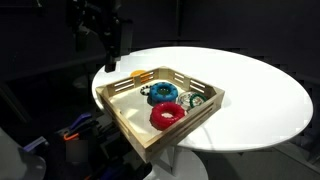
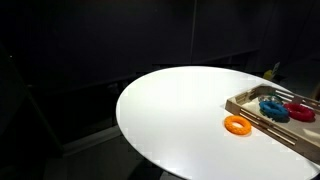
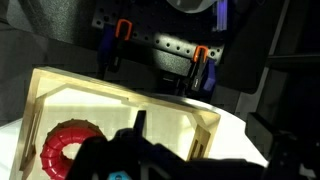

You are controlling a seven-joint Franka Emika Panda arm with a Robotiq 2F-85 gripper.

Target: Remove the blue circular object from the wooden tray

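High at the left of an exterior view, the end effector (image 1: 109, 58) is seen as a dark shape hanging over the desk's edge. It is just behind the wooden tray (image 1: 120, 115) and clear of everything in it. Whether its fingers are spread or closed cannot be told. It is lost against the dark background there, and in the wrist view the end effector (image 3: 150, 160) is only a black silhouette across the bottom of the picture.

Past that silhouette, the tray's pale slatted wall and part of the red ring (image 3: 62, 150) are shown, with a speck of blue at the very bottom edge. Beyond the tray, a black perforated plate (image 3: 160, 50) carrying two orange clips is seen.

The blue circular object (image 1: 163, 93) is laid flat inside the tray, near its middle, and is held by nothing. The red ring is placed just beside it toward the tray's near corner, and a small green-and-white ring (image 1: 193, 100) is set close at its other side.

In both exterior views an orange ring (image 2: 237, 124) is found outside the tray. It lies on the bare round white desk (image 2: 170, 110), just beside the tray's wall.
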